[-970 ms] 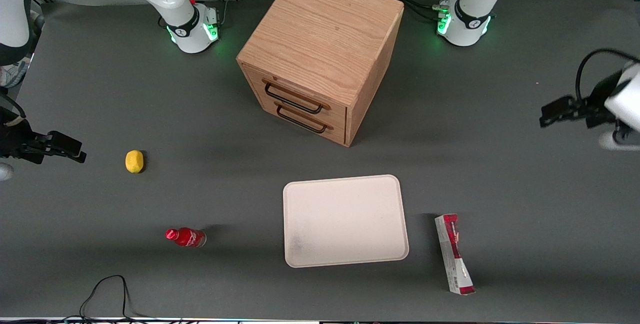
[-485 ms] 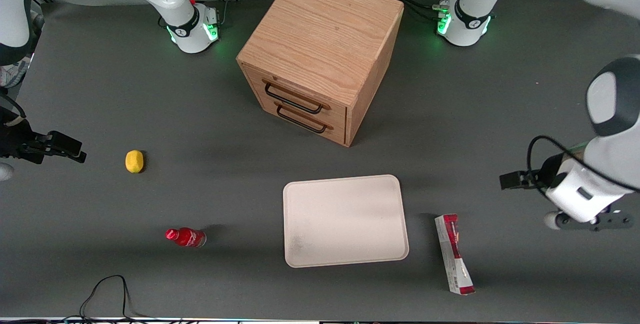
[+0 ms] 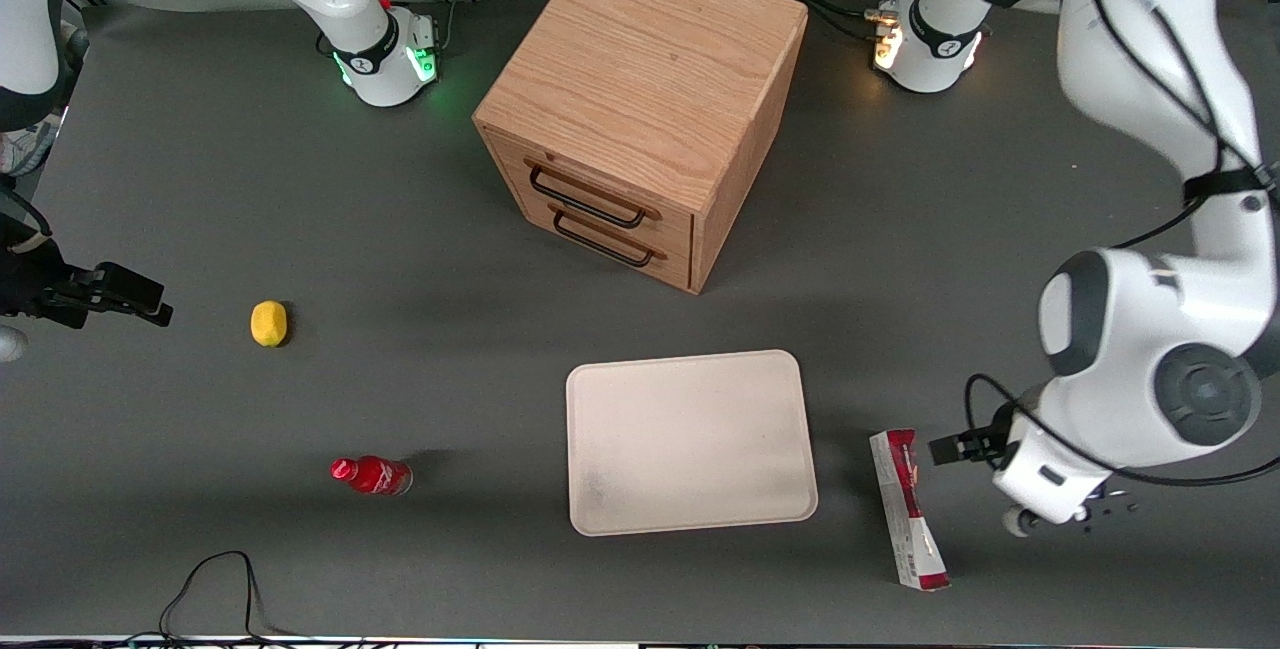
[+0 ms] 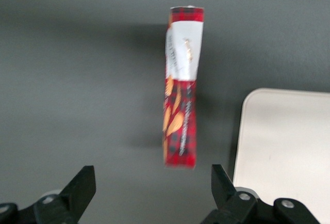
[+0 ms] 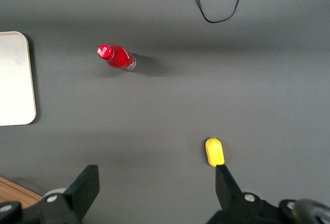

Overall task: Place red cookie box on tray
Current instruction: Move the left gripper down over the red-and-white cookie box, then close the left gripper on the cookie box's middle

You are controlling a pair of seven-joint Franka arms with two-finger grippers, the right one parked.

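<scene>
The red cookie box (image 3: 908,509) lies flat on the dark table, close beside the short edge of the cream-pink tray (image 3: 690,441), toward the working arm's end. Nothing lies on the tray. My gripper (image 3: 1065,517) hangs above the table a short way from the box, still farther toward the working arm's end. In the left wrist view the gripper (image 4: 151,177) is open with only bare table between its black fingertips (image 4: 85,177). There the box (image 4: 180,90) lies lengthwise just ahead of them, and the tray (image 4: 283,152) shows beside it.
A wooden drawer cabinet (image 3: 640,109) stands farther from the front camera than the tray. A small red bottle (image 3: 372,475) and a yellow fruit (image 3: 268,323) sit toward the parked arm's end. A black cable (image 3: 215,579) loops at the table's near edge.
The left arm has swung nearer to the front camera and in toward the cookie box, bringing the gripper close beside it. The box, tray and other objects have not moved.
</scene>
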